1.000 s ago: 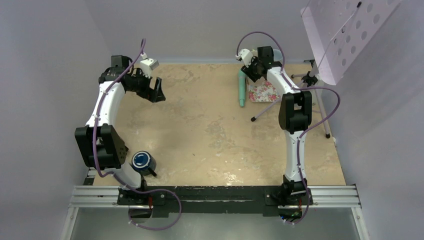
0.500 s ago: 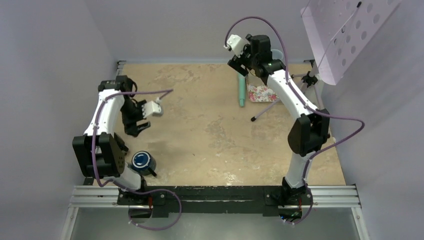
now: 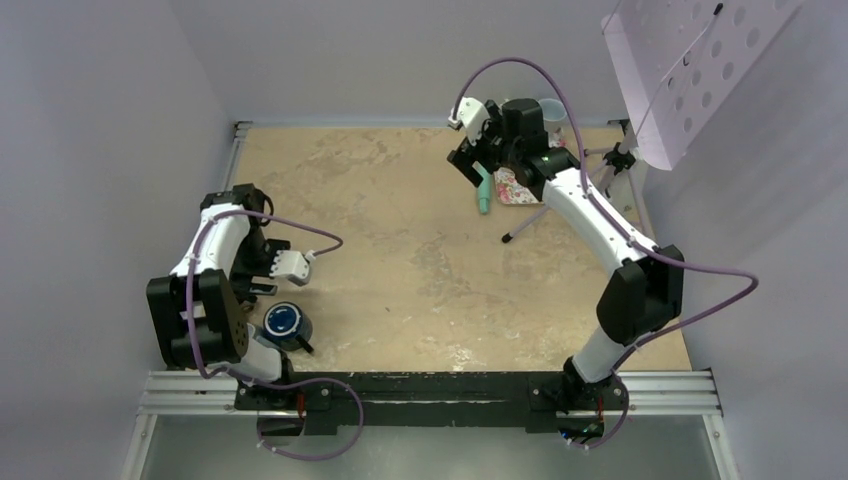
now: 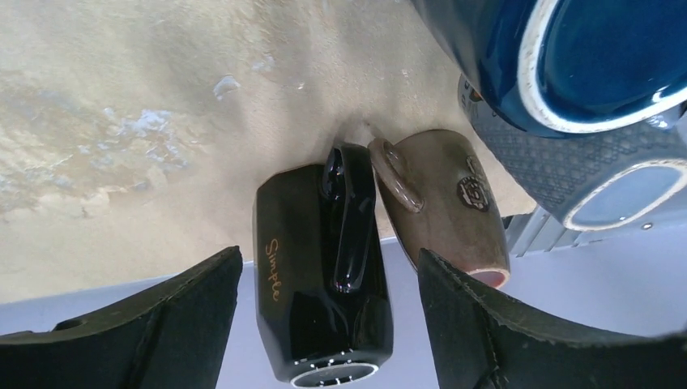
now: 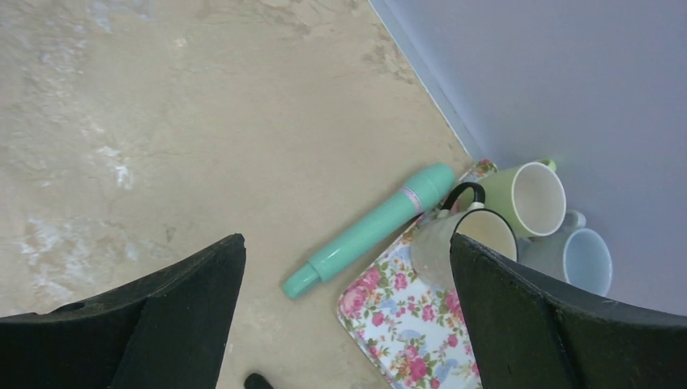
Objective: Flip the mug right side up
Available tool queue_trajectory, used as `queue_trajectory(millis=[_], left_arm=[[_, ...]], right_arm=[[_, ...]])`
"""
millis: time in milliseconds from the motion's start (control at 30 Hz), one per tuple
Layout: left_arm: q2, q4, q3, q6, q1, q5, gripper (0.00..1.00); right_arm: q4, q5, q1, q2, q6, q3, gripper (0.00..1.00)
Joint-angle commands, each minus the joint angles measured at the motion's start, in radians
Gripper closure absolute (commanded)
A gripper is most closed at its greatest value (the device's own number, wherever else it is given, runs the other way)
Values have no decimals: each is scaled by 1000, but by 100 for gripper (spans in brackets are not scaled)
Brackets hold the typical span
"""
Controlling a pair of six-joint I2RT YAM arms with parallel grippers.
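A glossy black mug (image 4: pixel 324 267) with gold lettering stands at the near left corner by the wall. Its ringed base faces away from the table, so it looks upside down. My left gripper (image 4: pixel 328 324) is open, with one finger (image 4: pixel 138 324) on each side of the mug in the view, short of it and not touching. In the top view the left gripper (image 3: pixel 262 283) hangs low beside the left arm, and the black mug is hidden there. My right gripper (image 3: pixel 468 162) is open and empty, above the back right of the table.
A brown mug (image 4: pixel 441 203) touches the black mug. A dark blue mug (image 3: pixel 287 322) and a grey-blue textured mug (image 4: pixel 567 162) stand close by. Under the right gripper lie a teal cylinder (image 5: pixel 369 231) and a floral tray (image 5: pixel 413 324), with several mugs (image 5: pixel 526 194) in the corner. A stand leg (image 3: pixel 530 220) crosses there.
My left arm has swung from the back left down to the near left corner, gripper now by the mugs. My right arm has lifted and moved left from the back right corner.
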Motion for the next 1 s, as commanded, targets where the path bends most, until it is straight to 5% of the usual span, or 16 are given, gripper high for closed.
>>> queue_trajectory(millis=[0, 300, 500, 600, 700, 967], left_arm=[[6, 88, -53, 110, 22, -43, 18], [60, 276, -150, 174, 34, -112, 26], [69, 359, -140, 187, 32, -20, 68], [65, 341, -112, 179, 33, 43, 99], [61, 321, -51, 117, 25, 152, 100], [136, 155, 344, -467, 15, 620, 100]], right_arm=[[72, -109, 2, -115, 77, -37, 1], [112, -146, 7, -197, 138, -98, 1], [119, -155, 8, -235, 154, -124, 1], [121, -155, 8, -253, 155, -137, 1], [127, -156, 8, -264, 180, -144, 1], [188, -261, 21, -243, 413, -135, 1]])
